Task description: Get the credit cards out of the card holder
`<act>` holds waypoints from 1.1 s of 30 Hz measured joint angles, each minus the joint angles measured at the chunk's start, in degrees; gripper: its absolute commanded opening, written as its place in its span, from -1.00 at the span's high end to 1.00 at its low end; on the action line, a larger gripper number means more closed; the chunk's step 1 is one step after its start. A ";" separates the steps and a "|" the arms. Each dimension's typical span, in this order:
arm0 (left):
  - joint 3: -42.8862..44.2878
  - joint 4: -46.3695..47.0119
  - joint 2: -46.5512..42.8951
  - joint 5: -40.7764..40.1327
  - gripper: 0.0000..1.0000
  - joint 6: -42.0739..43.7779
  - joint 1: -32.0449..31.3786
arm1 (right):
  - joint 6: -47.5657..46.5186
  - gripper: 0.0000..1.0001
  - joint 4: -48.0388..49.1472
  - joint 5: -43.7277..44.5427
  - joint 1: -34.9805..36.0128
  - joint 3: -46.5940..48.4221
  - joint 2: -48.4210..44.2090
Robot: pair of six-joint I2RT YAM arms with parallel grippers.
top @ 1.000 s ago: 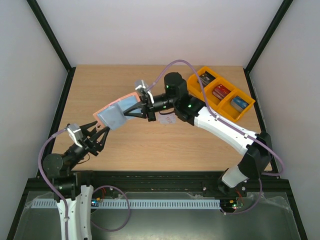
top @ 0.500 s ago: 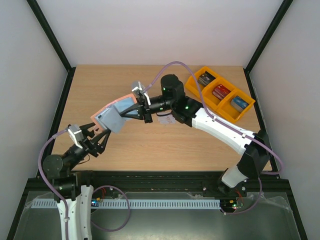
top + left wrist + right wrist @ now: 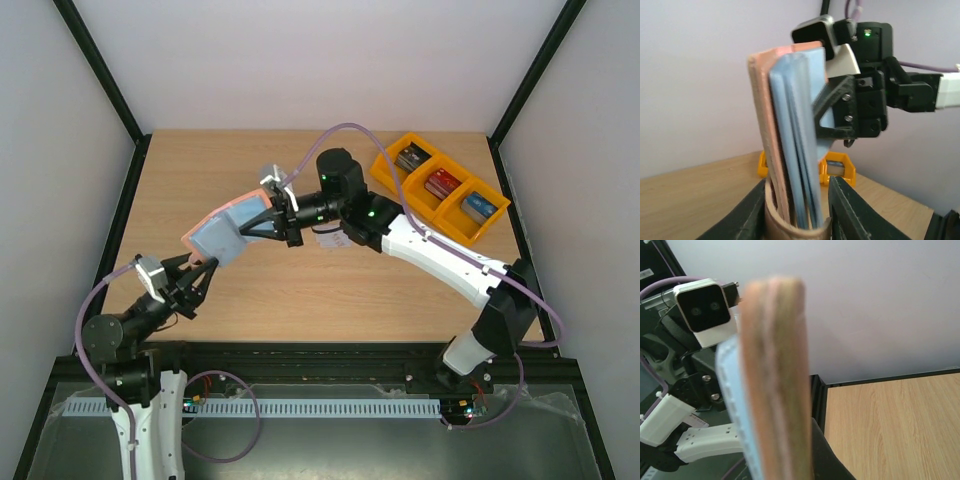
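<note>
Clamping card holder [image 3: 225,235], right gripper [image 3: 268,222]; left gripper [image 3: 199,266] straddling its edge.

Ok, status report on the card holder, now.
Right gripper shut on card holder, held above table. Left gripper straddles its lower edge, grip unclear. One credit card on table below right arm. Nothing in the way.

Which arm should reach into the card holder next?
The right arm, once the left arm has hold of it. The left arm's jaws straddle the lower end of the card holder, while the right arm's jaws are clamped on it, holding it in the air.
</note>
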 measured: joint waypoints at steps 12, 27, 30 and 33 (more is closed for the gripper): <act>-0.13 -0.39 2.29 -1.05 0.95 -1.31 0.00 | -0.63 0.41 -0.57 -0.31 1.29 0.63 1.64; 0.00 -10.86 1.38 -17.81 0.95 4.50 0.26 | -2.21 -0.17 -6.91 45.05 2.43 2.14 -3.56; 0.02 -11.47 2.23 -19.26 0.95 4.85 0.26 | -3.85 -0.31 -7.15 50.71 5.70 2.71 -4.07; 0.02 -11.80 2.56 -19.65 0.95 5.03 0.26 | -6.01 -0.21 -6.08 40.70 9.03 1.44 -4.81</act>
